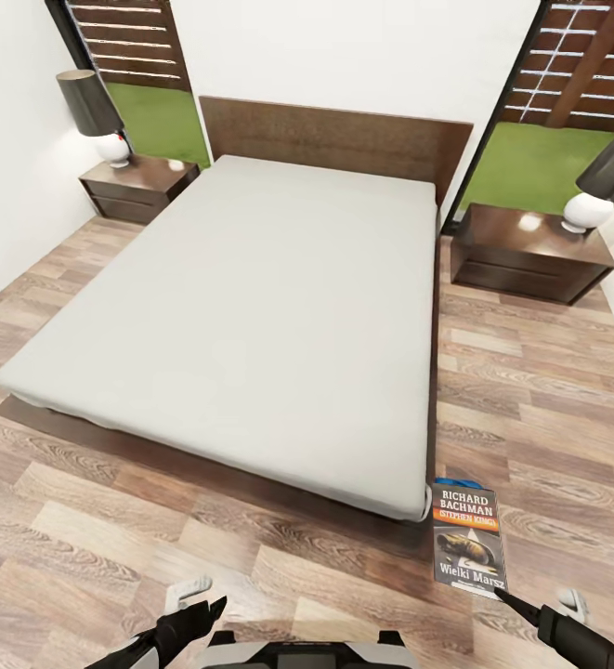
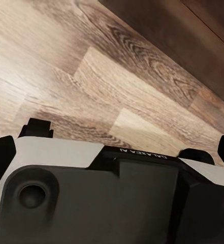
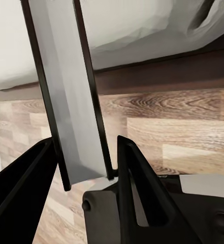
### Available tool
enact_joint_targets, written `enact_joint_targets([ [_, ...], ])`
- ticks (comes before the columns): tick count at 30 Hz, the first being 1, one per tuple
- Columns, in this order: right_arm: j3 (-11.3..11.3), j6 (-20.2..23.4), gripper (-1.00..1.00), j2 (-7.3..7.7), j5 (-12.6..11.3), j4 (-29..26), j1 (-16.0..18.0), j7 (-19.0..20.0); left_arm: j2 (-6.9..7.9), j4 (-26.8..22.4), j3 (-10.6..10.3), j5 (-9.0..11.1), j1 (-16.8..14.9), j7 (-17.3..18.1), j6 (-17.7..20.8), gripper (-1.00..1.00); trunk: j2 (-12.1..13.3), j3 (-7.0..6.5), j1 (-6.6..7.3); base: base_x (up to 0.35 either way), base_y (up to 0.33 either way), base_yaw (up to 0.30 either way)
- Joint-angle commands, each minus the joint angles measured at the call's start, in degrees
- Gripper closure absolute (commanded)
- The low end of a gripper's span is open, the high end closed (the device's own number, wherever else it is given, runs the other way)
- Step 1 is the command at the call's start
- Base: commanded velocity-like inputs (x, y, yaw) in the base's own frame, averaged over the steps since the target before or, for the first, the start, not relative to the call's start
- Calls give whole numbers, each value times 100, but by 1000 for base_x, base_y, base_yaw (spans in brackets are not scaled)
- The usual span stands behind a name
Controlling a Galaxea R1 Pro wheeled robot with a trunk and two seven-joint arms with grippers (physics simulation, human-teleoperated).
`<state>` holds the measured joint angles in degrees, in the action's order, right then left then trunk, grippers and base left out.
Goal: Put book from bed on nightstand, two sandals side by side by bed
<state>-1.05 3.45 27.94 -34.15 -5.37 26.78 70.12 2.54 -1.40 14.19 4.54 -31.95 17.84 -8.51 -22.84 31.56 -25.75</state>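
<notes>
Head view: my right gripper holds the book by its lower corner, off the bed's near right corner above the floor. A blue sliver, perhaps a sandal, peeks behind the book. My left gripper's jaws stand open.

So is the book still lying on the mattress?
No: in the head view the book is off the bed, held by its lower corner in the right end effector above the wood floor.
</notes>
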Motion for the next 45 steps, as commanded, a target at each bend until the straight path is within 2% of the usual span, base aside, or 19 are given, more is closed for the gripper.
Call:
enact_joint_targets([
  [1, -9, 36, 100, 1, -4, 4, 3, 20, 3, 9, -4, 47, -4, 29, -10, -100, -8, -3, -3, 0, 0, 0],
  [45, -9, 35, 100, 1, -4, 9, 3, 7, 1, 16, -11, 49, -4, 27, -2, -100, -8, -415, -3, 0, 0, 0],
])
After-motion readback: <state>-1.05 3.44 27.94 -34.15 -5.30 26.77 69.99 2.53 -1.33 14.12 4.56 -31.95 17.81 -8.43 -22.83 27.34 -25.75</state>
